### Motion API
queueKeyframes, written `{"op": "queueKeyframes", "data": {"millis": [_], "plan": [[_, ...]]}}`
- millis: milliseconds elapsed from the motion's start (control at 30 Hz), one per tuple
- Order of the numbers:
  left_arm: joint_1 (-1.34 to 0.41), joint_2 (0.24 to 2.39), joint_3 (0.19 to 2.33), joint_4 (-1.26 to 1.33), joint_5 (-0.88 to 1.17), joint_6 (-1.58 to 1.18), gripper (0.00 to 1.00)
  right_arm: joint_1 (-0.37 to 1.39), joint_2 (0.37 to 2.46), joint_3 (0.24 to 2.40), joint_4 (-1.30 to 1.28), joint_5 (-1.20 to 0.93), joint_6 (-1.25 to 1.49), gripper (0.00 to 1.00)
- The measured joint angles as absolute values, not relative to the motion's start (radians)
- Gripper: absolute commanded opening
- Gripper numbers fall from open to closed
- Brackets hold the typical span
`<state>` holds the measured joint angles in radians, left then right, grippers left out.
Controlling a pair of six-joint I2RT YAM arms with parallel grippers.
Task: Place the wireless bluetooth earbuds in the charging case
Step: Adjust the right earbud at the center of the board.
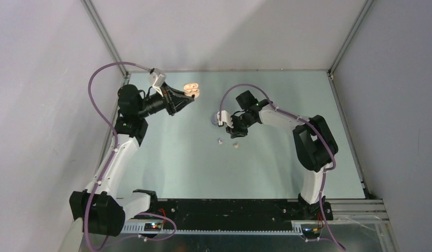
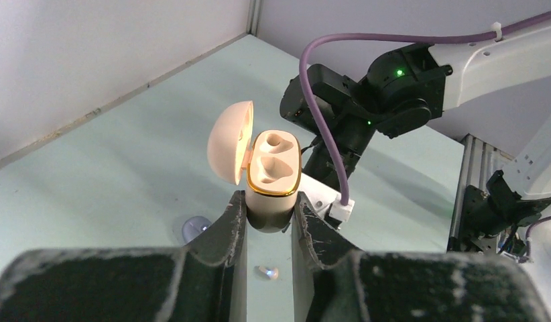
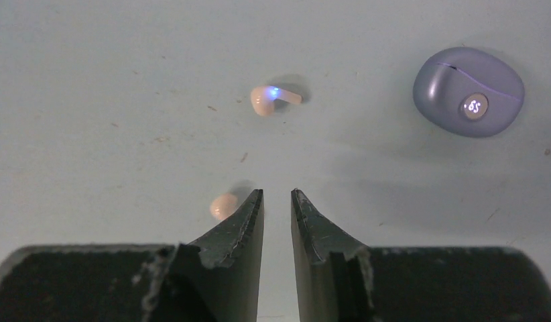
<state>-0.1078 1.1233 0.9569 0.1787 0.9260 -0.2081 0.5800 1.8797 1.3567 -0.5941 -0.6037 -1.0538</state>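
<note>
My left gripper (image 1: 185,100) is shut on the base of an open cream-beige charging case (image 1: 191,90) and holds it above the table at the back. In the left wrist view the case (image 2: 273,181) shows two empty wells, a gold rim and its lid (image 2: 229,142) swung left. My right gripper (image 1: 236,131) hovers low over the table, empty, with its jaws a narrow gap apart (image 3: 277,196). One cream earbud with a blue light (image 3: 266,99) lies ahead of it. Another cream earbud (image 3: 222,204) lies just outside its left finger (image 3: 249,221). Both buds show from above (image 1: 220,140) (image 1: 236,145).
A closed purple case (image 3: 468,92) with a lit round display lies on the table behind the buds, also seen from above (image 1: 213,121) and in the left wrist view (image 2: 194,228). Frame posts and walls bound the table (image 1: 166,168).
</note>
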Motion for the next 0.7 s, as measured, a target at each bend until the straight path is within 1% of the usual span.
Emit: {"op": "queueKeyframes", "data": {"millis": [167, 300, 400, 533, 700], "plan": [[-0.102, 1.123, 0.957, 0.144, 0.917, -0.184, 0.0, 0.585, 1.959, 1.41, -0.627, -0.556, -1.146, 0.29], [-0.101, 1.123, 0.957, 0.131, 0.908, -0.175, 0.0, 0.586, 1.987, 1.424, -0.664, -0.537, -1.147, 0.35], [-0.101, 1.123, 0.957, 0.124, 0.9, -0.174, 0.0, 0.59, 1.987, 1.43, -0.675, -0.52, -1.081, 0.4], [-0.101, 1.125, 0.957, 0.124, 0.893, -0.174, 0.0, 0.597, 1.987, 1.434, -0.67, -0.503, -0.965, 0.42], [-0.1, 1.138, 0.957, 0.133, 0.892, -0.177, 0.0, 0.603, 1.974, 1.425, -0.663, -0.496, -0.866, 0.42]]}}
